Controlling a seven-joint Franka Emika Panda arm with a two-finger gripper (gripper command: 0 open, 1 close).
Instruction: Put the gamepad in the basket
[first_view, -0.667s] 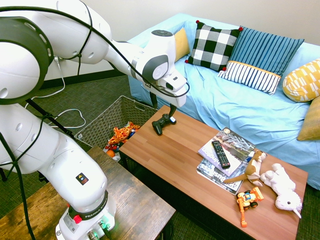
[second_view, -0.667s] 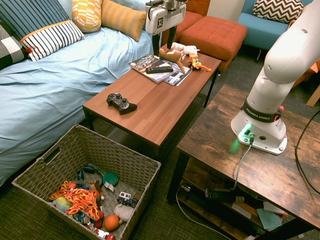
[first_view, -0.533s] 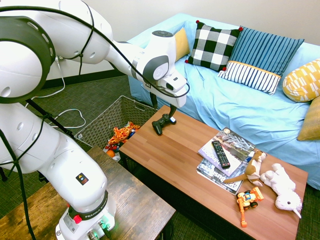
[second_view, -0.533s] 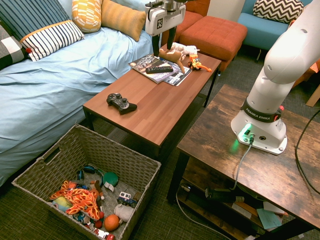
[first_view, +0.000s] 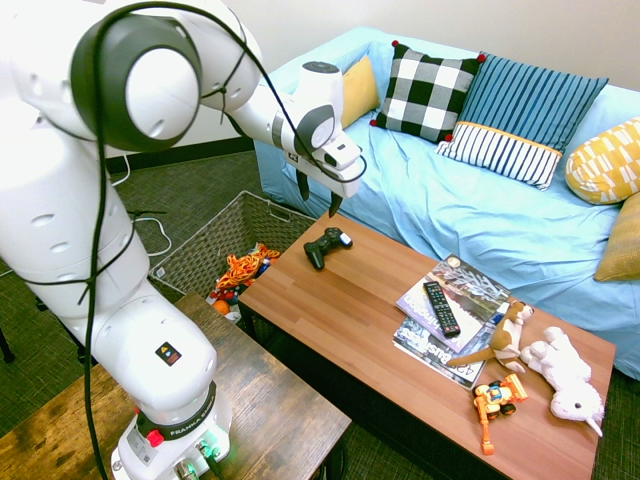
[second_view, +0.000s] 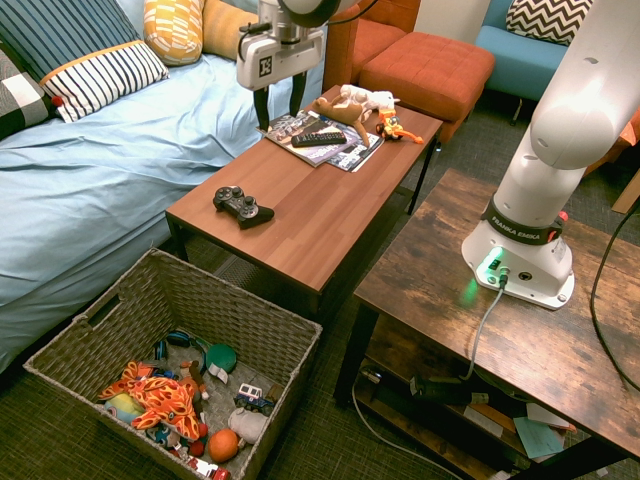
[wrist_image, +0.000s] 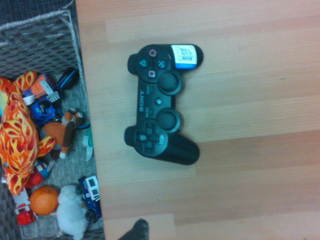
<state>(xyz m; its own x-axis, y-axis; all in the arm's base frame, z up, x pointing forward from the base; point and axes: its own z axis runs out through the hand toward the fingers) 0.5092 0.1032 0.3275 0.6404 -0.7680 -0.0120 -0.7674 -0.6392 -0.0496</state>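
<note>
The gripper (second_view: 282, 112) is open and holds nothing; its two dark fingers point downward, spread apart, above the coffee table (first_view: 360, 310). The gamepad (wrist_image: 161, 106) rests on the tabletop, near the end beside the basket (second_view: 175, 370), outside the basket. Its face is up, and one handle carries a white and blue label (wrist_image: 184, 56). The basket stands on the floor and contains an orange patterned plush (wrist_image: 19, 135), an orange ball (wrist_image: 44, 200) and other small toys. Farther along the table, the remote (first_view: 441, 309) lies on the magazines (first_view: 455, 290). Beside them are a brown plush (first_view: 510, 335), a white plush (first_view: 563, 375) and an orange toy vehicle (first_view: 497, 397).
</note>
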